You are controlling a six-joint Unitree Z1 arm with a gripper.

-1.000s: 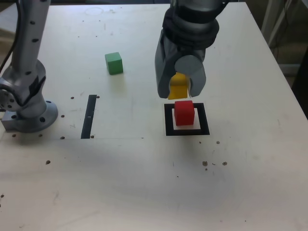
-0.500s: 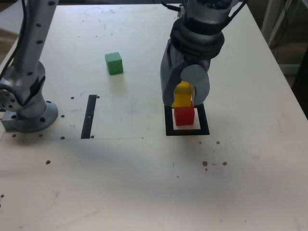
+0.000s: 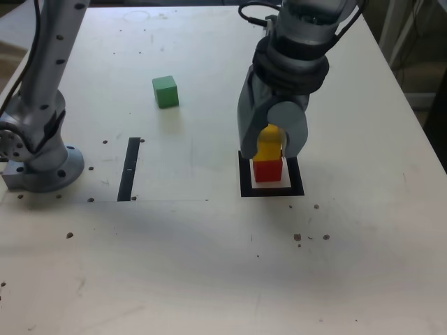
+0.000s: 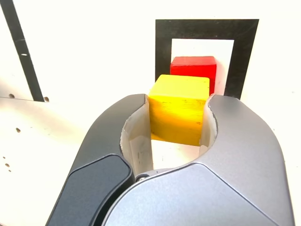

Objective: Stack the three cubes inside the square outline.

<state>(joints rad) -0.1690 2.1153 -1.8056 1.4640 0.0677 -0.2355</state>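
Pincer (image 3: pixel 269 150) clamped on yellow cube (image 4: pixel 179 109), which you hold right over red cube (image 3: pixel 267 169) inside square outline (image 3: pixel 244 183); contact between them unclear. Green cube (image 3: pixel 165 91) sits well apart at ten o'clock on surface (image 3: pixel 209 265).

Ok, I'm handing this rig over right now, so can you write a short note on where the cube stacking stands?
Gripper: shut on the yellow cube, held at the red cube; whether it rests on it, I cannot tell.
Red cube: on the white centre of the square outline.
Green cube: loose on the table, at the exterior view's upper left, untouched.
Done: red placed, yellow brought over.
Left: seat and release yellow, then fetch green and put it on top.
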